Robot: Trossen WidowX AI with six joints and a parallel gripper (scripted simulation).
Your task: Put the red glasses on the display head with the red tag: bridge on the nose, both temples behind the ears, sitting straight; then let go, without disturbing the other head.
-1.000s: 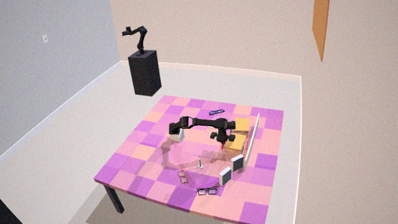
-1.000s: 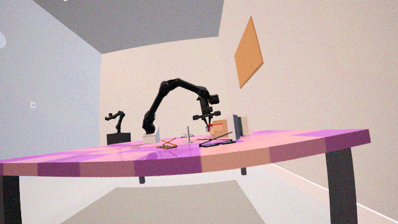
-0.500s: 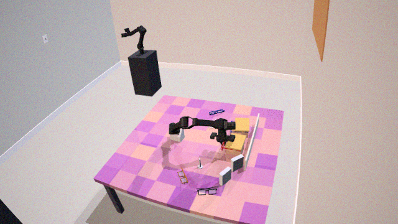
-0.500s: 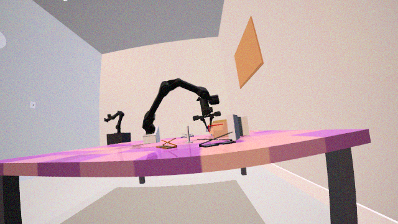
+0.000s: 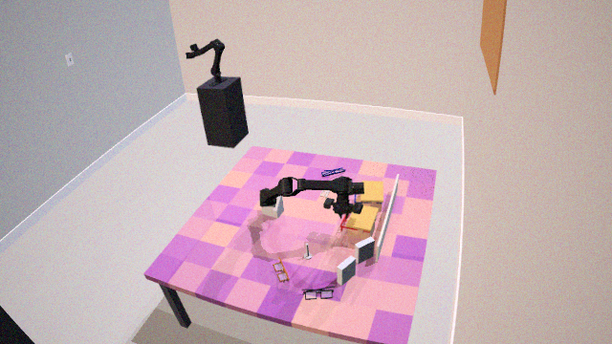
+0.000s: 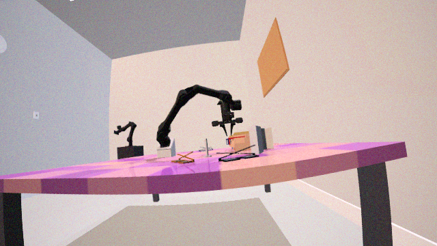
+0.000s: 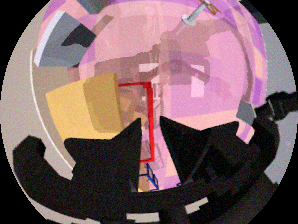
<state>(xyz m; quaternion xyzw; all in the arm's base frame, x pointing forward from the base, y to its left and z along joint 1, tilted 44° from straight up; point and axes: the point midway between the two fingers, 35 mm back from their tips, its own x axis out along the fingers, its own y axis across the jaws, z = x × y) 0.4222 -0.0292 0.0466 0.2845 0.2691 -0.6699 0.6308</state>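
Note:
The red glasses (image 5: 343, 221) (image 6: 241, 137) (image 7: 151, 107) are at the front of the nearer yellow display head (image 5: 363, 219) (image 6: 242, 143) (image 7: 75, 107). Their front bar stands out from its face, and one temple runs back along its side. The other temple is mostly hidden by a finger in the wrist view. Nose contact, the ears and the red tag cannot be made out. My gripper (image 6: 228, 135) (image 7: 150, 120) points down and is open a little, its fingertips apart on either side of the front bar. The other yellow head (image 5: 373, 191) stands behind, with blue glasses (image 7: 151, 176) at its front.
A long white panel (image 5: 388, 217) stands to the right of the heads. Two upright grey-faced blocks (image 5: 364, 250) (image 5: 346, 270), a small stand (image 5: 307, 252), orange glasses (image 5: 280, 271) and black glasses (image 5: 318, 293) are on the near side. Dark blue glasses (image 5: 333, 172) lie at the back.

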